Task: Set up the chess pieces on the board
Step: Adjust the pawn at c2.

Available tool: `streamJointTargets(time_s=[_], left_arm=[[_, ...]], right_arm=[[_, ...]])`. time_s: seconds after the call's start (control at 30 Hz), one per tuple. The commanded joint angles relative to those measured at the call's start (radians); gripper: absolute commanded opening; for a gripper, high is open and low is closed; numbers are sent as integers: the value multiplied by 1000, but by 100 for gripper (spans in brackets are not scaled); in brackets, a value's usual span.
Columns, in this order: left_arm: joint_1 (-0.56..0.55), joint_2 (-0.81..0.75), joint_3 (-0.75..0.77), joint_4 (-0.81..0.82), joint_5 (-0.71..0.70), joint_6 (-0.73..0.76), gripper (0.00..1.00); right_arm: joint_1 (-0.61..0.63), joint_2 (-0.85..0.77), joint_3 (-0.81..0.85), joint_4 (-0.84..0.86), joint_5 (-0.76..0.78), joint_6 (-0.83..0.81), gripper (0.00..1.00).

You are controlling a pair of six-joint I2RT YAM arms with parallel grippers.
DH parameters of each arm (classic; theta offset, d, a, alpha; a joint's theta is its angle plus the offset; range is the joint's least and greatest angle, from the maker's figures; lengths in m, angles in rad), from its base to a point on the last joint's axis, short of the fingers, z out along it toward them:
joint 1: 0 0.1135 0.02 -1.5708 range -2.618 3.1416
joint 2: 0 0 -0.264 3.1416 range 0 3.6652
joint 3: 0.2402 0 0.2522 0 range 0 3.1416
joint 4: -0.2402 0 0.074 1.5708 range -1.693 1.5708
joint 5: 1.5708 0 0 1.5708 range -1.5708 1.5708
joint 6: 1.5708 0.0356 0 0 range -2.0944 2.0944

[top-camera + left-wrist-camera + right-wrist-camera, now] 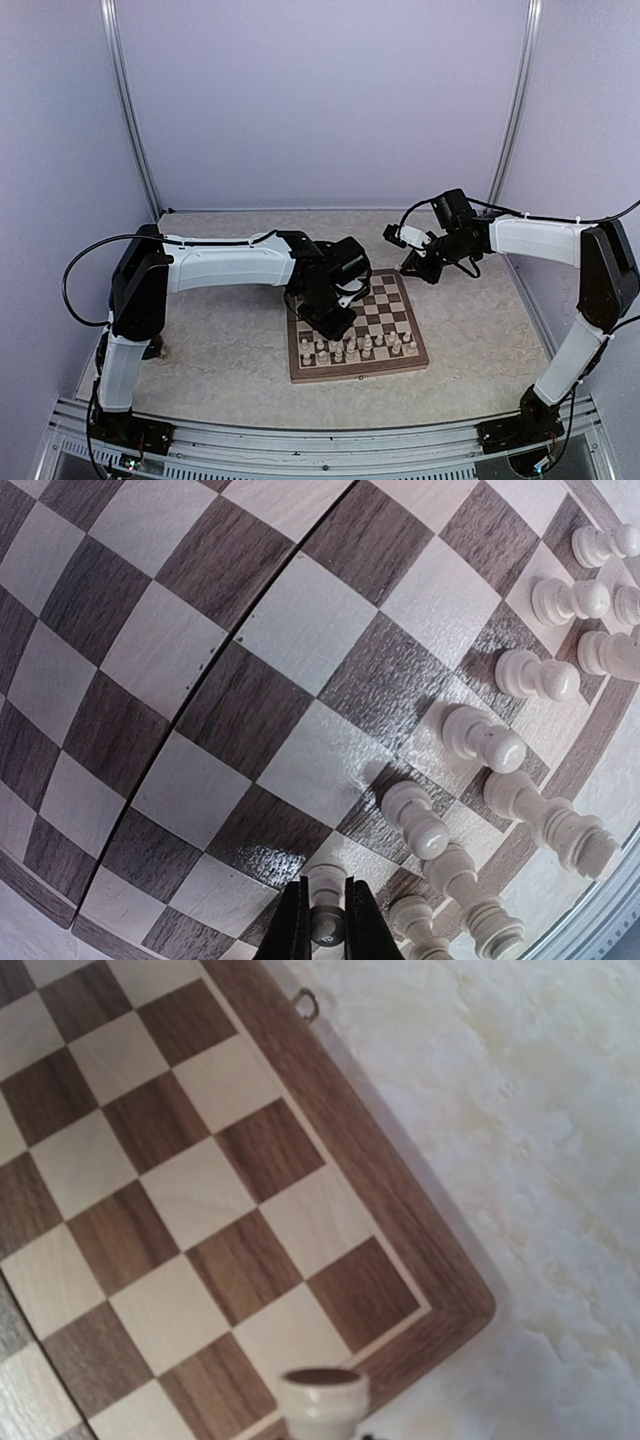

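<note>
Two rows of chess pieces (358, 347) stand along the near edge of the board (388, 298); the squares behind them are bare. The board lies on the mottled table (220, 330), between the two arms.

The left gripper (327, 892) is low over the board, close to its left edge and just behind the rows. Its fingers are clenched on a small pawn (326, 922), pinching the head from either side with the piece upright. Whether the foot touches its light square or hangs just above it, cannot tell. The square lines up with the inner row, third from its left end. Judgement: this pawn is being set down to join that row. The narrow grip from above keeps the fingers off the neighbours just beside.

The right gripper (412, 268) hovers over the far right corner of the board, well apart from the rows. Its fingers do not show in the right wrist view, but they are closed. A pale piece (320, 1398) sits at the bottom of that view, large, blurred and end-on. Judged: it is held between the closed fingers, above the corner rim. The arm is probably parked there so the two do not crowd each other.

Next step, as judged: the left fingers release and rise straight up. Any sideways drift could topple the adjacent pawns.
</note>
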Motion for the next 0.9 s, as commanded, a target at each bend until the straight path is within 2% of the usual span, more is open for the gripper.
streamJointTargets(time_s=[0.0, 0.33, 0.6, 0.87], left_arm=[[-11, -21, -16, -19, 26, -13, 3], [-18, -15, -13, -21, 27, -18, 5], [-14, -35, 35, -44, -42, -14, 23], [50, -112, 187, -112, -28, 57, 32]], right_arm=[[-12, -10, 6, -1, -14, 5, 4], [-12, -13, 5, -3, -19, 5, 4], [-12, -19, 7, -3, -31, 10, 5], [-12, -63, 61, -66, -146, 18, 5]])
